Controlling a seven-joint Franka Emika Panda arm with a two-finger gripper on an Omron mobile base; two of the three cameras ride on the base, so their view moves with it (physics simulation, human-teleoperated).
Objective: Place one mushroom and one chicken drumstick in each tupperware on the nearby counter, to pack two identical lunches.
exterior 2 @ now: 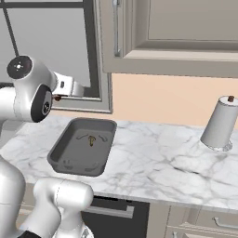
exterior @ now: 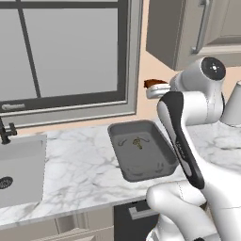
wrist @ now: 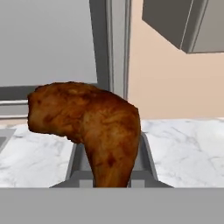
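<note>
Gripper (exterior: 149, 86) clamped on bumpy browned chicken drumstick (wrist: 94, 127) w/ tiny mushroom (exterior: 137, 143) in smooth grey round-cornered tupperware (exterior: 165, 149).

Chicken drumstick (wrist: 94, 127): mottled reddish-brown, darker patches along the skin.
Tupperware (exterior: 162, 143): plain mid-grey, darker inside.
Mushroom (exterior: 138, 143): yellowish-brown speck at the tray's centre.
Surface (exterior: 80, 164): white marble, grey veins.
Sink (exterior: 23, 172): pale grey, at 9 o'clock of the tray.
Cylinder (exterior 2: 220, 124): light grey, brown knob, at 3 o'clock.
Wall (exterior 2: 158, 100): peach.
Wall cabinets (exterior 2: 186, 32): grey-beige.
Window frame (exterior: 70, 106): grey.
</note>
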